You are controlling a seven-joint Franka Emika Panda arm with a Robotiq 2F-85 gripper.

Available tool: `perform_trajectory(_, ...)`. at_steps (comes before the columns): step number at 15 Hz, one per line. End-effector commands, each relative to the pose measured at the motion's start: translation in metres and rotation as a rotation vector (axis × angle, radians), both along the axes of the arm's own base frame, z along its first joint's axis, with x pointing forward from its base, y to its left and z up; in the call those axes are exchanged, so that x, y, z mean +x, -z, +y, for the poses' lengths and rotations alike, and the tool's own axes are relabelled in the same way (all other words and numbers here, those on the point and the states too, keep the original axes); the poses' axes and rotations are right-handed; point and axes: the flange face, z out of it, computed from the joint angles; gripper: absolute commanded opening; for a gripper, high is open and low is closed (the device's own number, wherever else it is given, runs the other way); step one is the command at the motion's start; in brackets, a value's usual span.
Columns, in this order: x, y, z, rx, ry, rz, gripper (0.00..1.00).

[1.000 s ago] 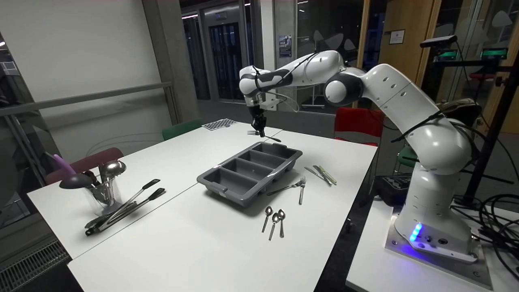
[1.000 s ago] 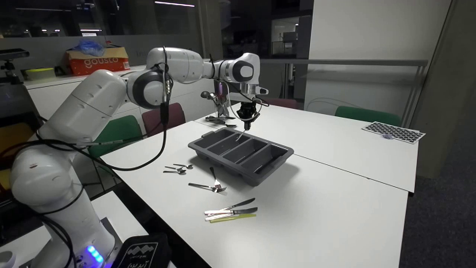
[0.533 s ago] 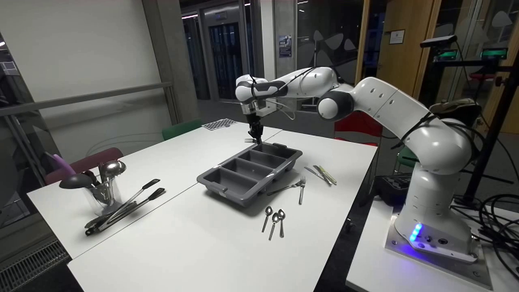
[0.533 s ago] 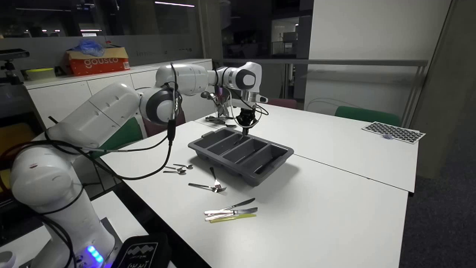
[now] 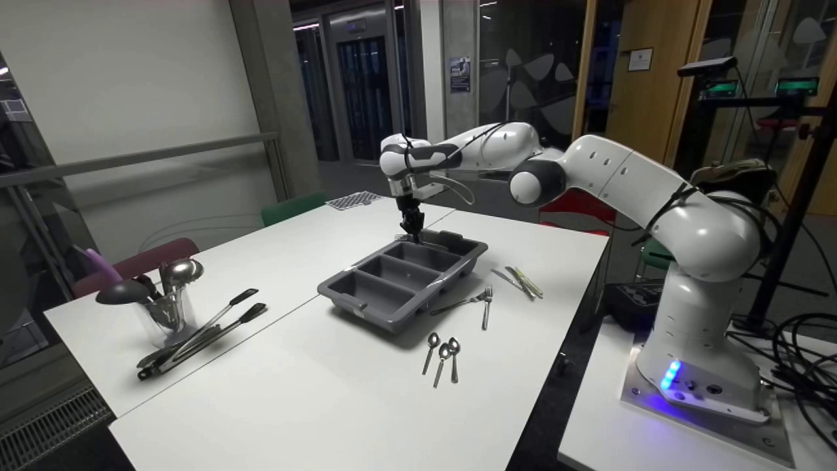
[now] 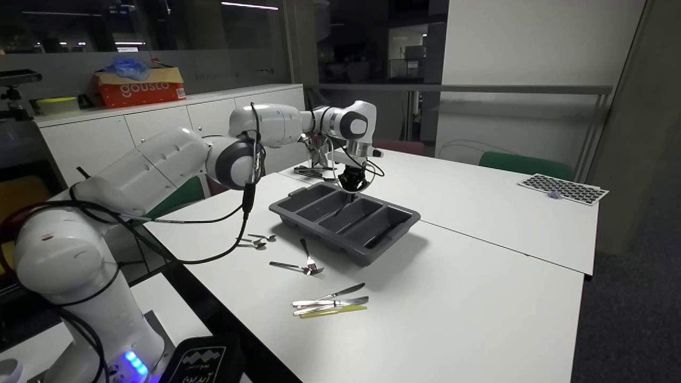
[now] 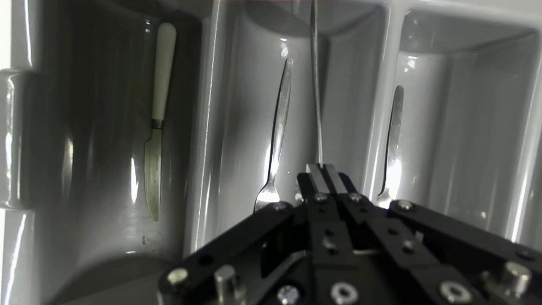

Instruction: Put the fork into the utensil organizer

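Note:
The dark grey utensil organizer (image 5: 431, 292) stands on the white table and shows in both exterior views (image 6: 319, 231). My gripper (image 7: 324, 169) is shut on the thin metal handle of a fork (image 7: 316, 84). It holds the fork low over the organizer, above the compartment that has another fork (image 7: 279, 127) in it. The held fork's tines are hidden by the gripper in the wrist view. They show beside the gripper (image 5: 414, 237) in an exterior view. I cannot tell whether the held fork touches the organizer.
Neighbouring compartments hold a white-handled knife (image 7: 159, 106) and cutlery with its head hidden (image 7: 394, 135). Forks (image 5: 486, 311), three spoons (image 5: 444, 353) and several knives (image 5: 520, 281) lie on the table. Tongs (image 5: 203, 333), a utensil cup (image 5: 167, 314) and a patterned mat (image 6: 561, 189) are farther off.
The gripper has come down toward the organizer with the fork in it. The fork was above and behind the rim in an exterior view and is now at rim height. The organizer has not moved.

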Motion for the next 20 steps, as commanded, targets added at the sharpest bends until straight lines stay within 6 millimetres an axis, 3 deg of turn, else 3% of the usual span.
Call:
perform_trajectory(1, -0.002, -0.005, -0.01, 0.037, -0.009, 0.007, 0.0)
perform_trajectory(2, -0.002, -0.004, -0.011, 0.037, -0.009, 0.009, 0.18)
perform_trajectory(3, -0.003, -0.003, -0.013, 0.033, -0.007, 0.013, 0.28)
perform_trajectory(8, -0.006, -0.005, -0.018, 0.025, 0.004, 0.029, 0.63)
perform_trajectory(13, -0.012, -0.042, -0.022, -0.046, 0.056, 0.037, 0.99)
perform_trajectory(17, -0.034, -0.071, -0.015, -0.118, 0.122, 0.146, 1.0)
perform_trajectory(20, -0.037, -0.078, 0.001, -0.113, 0.077, 0.163, 1.0)
